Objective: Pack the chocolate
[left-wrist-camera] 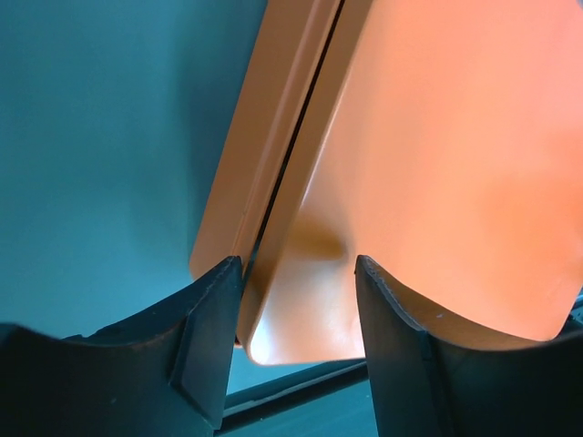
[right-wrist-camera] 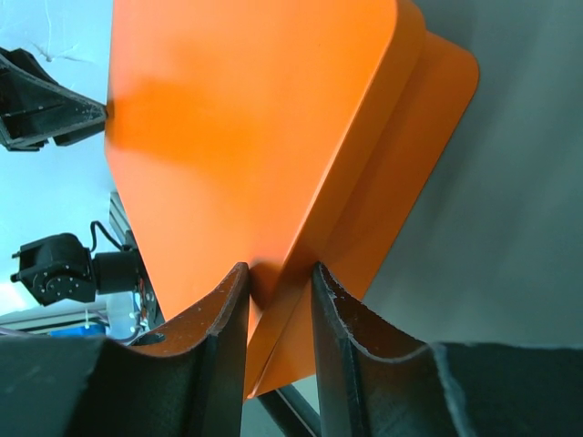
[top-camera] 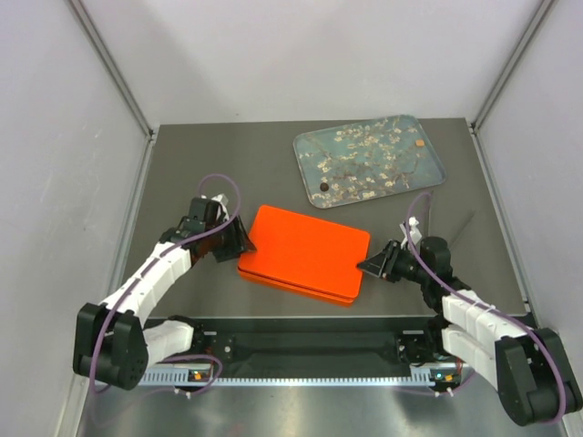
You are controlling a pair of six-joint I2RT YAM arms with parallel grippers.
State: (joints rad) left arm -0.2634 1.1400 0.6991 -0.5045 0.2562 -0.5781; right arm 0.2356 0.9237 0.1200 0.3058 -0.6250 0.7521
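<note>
A closed orange box (top-camera: 305,252) lies in the middle of the table. A dark brown chocolate (top-camera: 324,188) and a small tan chocolate (top-camera: 420,143) sit on the blossom-print tray (top-camera: 432,157) at the back right. My left gripper (top-camera: 241,241) is open, its jaws straddling the box's left corner (left-wrist-camera: 437,164); it also shows in the left wrist view (left-wrist-camera: 298,273). My right gripper (top-camera: 369,264) is shut on the box's right edge (right-wrist-camera: 246,118), one finger on the lid and one on the base; it also shows in the right wrist view (right-wrist-camera: 278,273). The box's inside is hidden.
Grey walls enclose the table on the left, back and right. A black rail (top-camera: 310,346) with the arm bases runs along the near edge, just in front of the box.
</note>
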